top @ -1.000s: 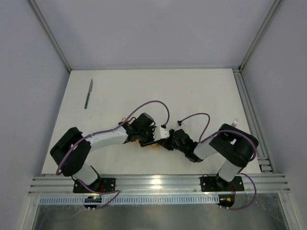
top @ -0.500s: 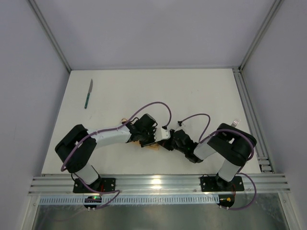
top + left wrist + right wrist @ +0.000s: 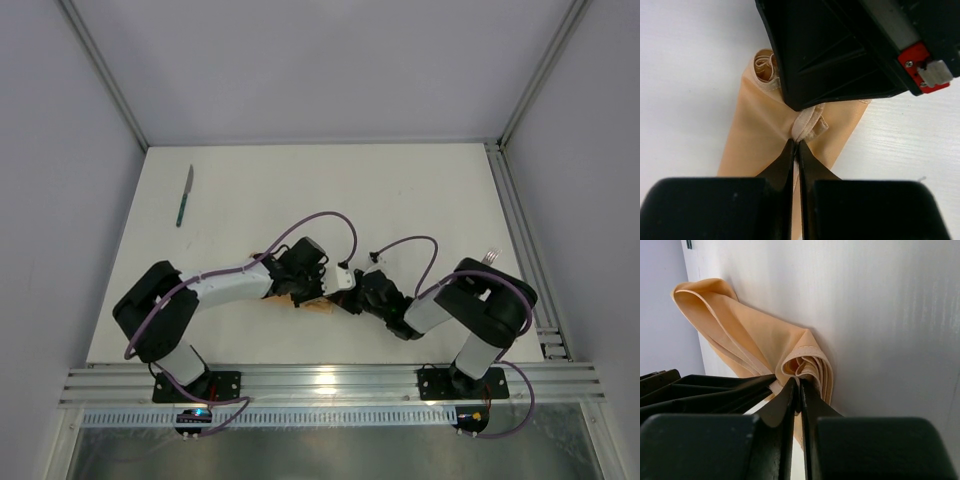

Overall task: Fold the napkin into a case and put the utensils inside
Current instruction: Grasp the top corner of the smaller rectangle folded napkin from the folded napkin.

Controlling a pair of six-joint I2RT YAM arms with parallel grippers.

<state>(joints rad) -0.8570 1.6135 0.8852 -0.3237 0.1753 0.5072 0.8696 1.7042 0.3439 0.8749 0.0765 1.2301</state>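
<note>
L gripper (image 3: 796,144) has just pinched shut on napkin (image 3: 757,135) hem, R gripper (image 3: 797,382) also clamps it: mid-fold, next prob. needs R letting go and drawing away twd 3 o'clock, L still holding.

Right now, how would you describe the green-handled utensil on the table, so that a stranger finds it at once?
Start at the white table and look to its far left corner. A slim utensil lies there alone, teal-green handle nearer, silver end pointing away. Unlike the soft peach-orange napkin near the front edge, it is thin, rigid and touched by nothing.
</note>
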